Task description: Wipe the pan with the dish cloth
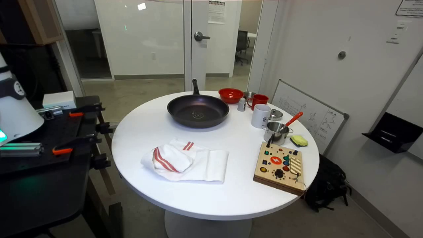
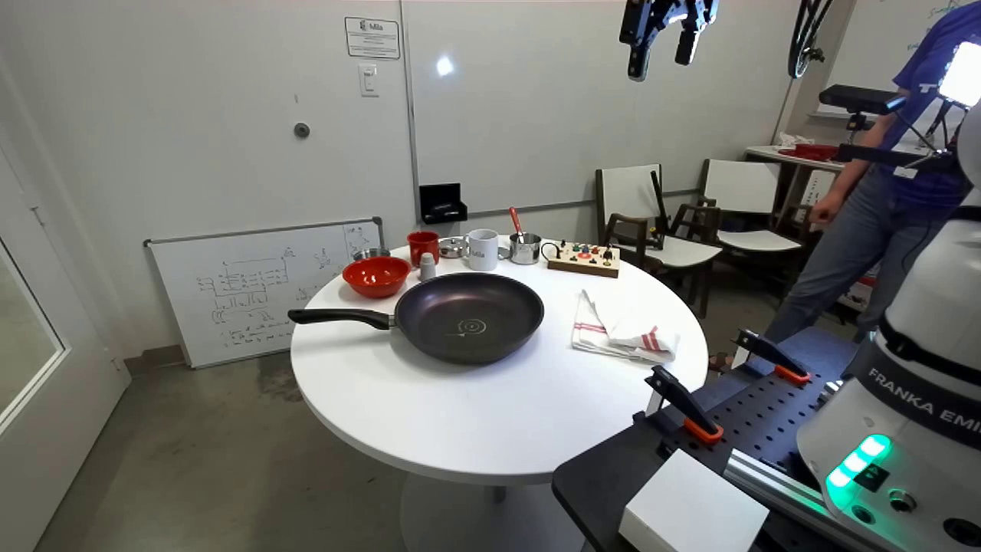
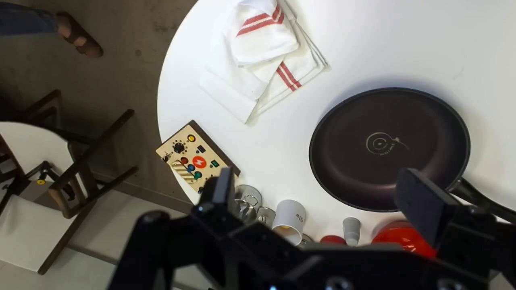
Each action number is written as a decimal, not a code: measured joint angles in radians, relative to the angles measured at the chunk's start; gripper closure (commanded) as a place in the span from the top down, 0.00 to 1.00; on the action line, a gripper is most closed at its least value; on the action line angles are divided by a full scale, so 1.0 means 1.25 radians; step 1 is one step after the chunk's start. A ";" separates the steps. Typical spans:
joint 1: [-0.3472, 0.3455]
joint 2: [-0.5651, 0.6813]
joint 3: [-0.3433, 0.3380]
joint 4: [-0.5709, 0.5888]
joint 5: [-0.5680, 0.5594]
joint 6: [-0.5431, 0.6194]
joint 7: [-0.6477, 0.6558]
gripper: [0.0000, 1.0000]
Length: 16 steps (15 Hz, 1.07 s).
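White dish cloth (image 1: 190,162) (red-striped, loosely folded) near round black pan (image 1: 198,111).

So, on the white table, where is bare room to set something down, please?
Bare: between the dish cloth and the button board; also between the pan, cloth and the table edge facing the robot base. Crowded: from the red bowl past the white mug to the metal pot.

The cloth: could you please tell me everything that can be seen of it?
The cloth is white with red stripes and looks like thin woven fabric. It lies loosely folded in uneven layers, one striped part turned over on top. It rests near the edge of the table, with a gap to the pan; only the table touches it. Whether it is damp, I cannot tell.
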 measured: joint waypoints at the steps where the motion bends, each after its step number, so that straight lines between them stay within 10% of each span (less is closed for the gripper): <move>1: 0.000 0.000 0.000 0.000 0.000 0.000 0.000 1.00; 8: 0.008 0.017 -0.031 -0.003 0.000 0.023 -0.048 1.00; 16: 0.086 0.112 -0.264 -0.027 0.035 0.183 -0.447 1.00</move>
